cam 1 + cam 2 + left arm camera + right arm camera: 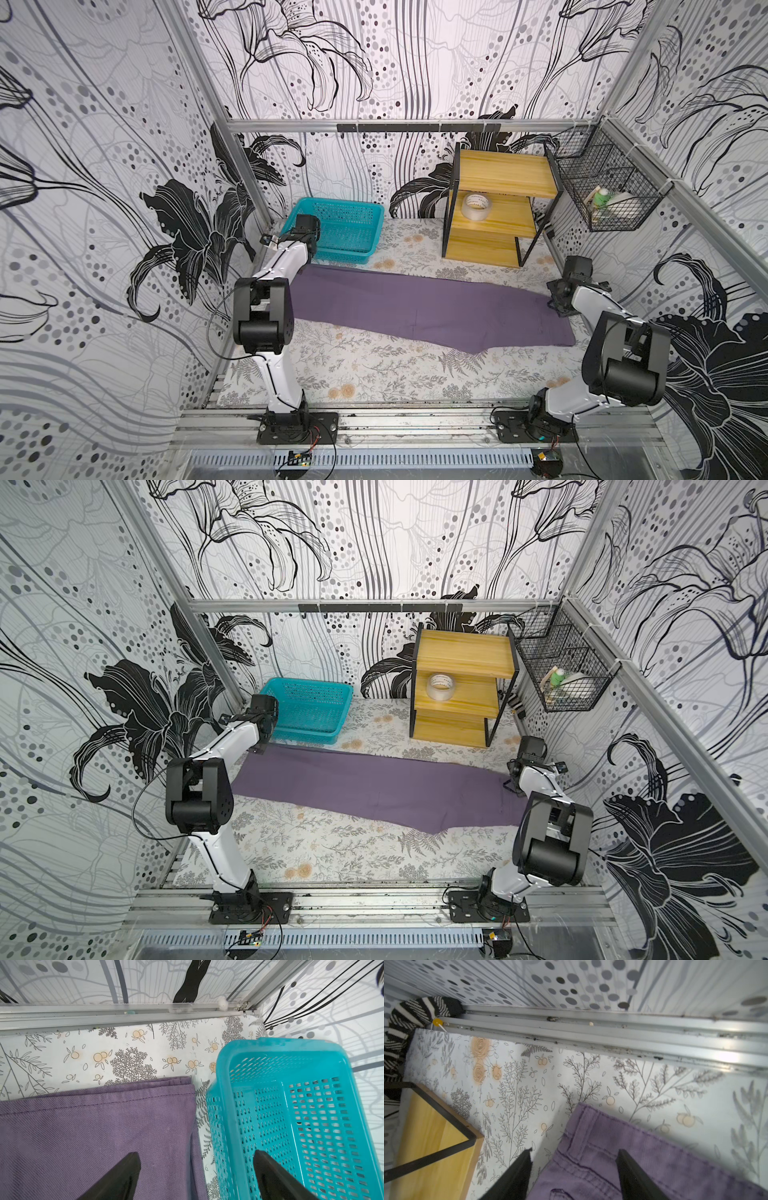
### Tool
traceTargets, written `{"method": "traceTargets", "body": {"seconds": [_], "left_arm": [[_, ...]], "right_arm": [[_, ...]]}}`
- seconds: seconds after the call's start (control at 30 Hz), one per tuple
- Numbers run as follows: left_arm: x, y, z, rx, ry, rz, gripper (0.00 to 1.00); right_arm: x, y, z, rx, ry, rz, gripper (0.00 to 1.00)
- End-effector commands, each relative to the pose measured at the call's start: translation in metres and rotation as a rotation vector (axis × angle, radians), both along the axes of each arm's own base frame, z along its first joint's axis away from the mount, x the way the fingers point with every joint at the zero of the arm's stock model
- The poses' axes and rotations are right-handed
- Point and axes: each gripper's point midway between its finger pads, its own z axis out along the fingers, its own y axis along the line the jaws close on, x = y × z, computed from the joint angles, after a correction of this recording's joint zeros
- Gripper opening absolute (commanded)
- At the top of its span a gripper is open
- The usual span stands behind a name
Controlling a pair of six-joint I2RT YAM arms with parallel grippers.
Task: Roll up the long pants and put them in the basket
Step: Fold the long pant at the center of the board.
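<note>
We see the long pants [428,309] flat and unrolled across the table [374,374], dusky purple twill, cuffs beside the teal basket [340,253]. Our left gripper [197,1169] and right gripper [574,1167] gape wide, holding nothing.

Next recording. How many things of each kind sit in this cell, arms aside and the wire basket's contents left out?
Pants: 1, the long pants
Baskets: 2, the teal basket and the wire basket
Shelves: 1, the wooden shelf
Tape rolls: 1, the tape roll
Striped cloth: 1
Total: 6
</note>
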Motion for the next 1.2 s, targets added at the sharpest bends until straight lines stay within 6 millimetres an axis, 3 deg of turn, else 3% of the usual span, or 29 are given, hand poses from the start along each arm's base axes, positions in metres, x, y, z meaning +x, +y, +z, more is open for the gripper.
{"method": "traceTargets", "body": {"seconds": [0.0,0.13,0.23,0.43,0.5,0.63,0.77,0.9,1.07,1.17], "left_arm": [[-0.004,0.008,0.041,0.049,-0.114,0.014,0.91],[-0.028,0.009,0.051,0.051,-0.116,0.033,0.88],[-0.058,0.014,0.043,0.034,-0.073,0.077,0.83],[-0.127,0.026,-0.01,-0.058,0.018,0.118,0.79],[-0.146,0.032,-0.026,-0.065,0.051,0.124,0.78],[-0.167,0.038,-0.054,-0.093,0.129,0.088,0.77],[-0.155,0.034,-0.068,-0.11,0.162,0.006,0.82],[-0.134,0.028,-0.08,-0.15,0.151,-0.053,0.86],[-0.13,0.034,-0.093,-0.145,0.235,-0.032,0.83],[-0.132,0.044,-0.087,-0.078,0.298,0.022,0.8]], "right_arm": [[0.015,-0.004,0.03,-0.093,-0.066,0.068,0.77],[0.024,0.017,0.054,-0.147,-0.091,0.224,0.85],[0.026,0.054,0.065,-0.145,-0.088,0.41,0.87],[0.001,0.168,0.063,-0.171,-0.042,0.794,0.86],[-0.012,0.195,0.057,-0.141,-0.036,0.865,0.85],[-0.03,0.235,0.042,-0.097,-0.025,0.983,0.84],[-0.034,0.254,0.029,-0.08,-0.003,1.037,0.84],[-0.022,0.258,0.032,-0.096,-0.011,1.053,0.84],[-0.011,0.262,0.034,-0.106,-0.004,1.068,0.85],[-0.006,0.262,0.037,-0.115,-0.006,1.065,0.85]]}}
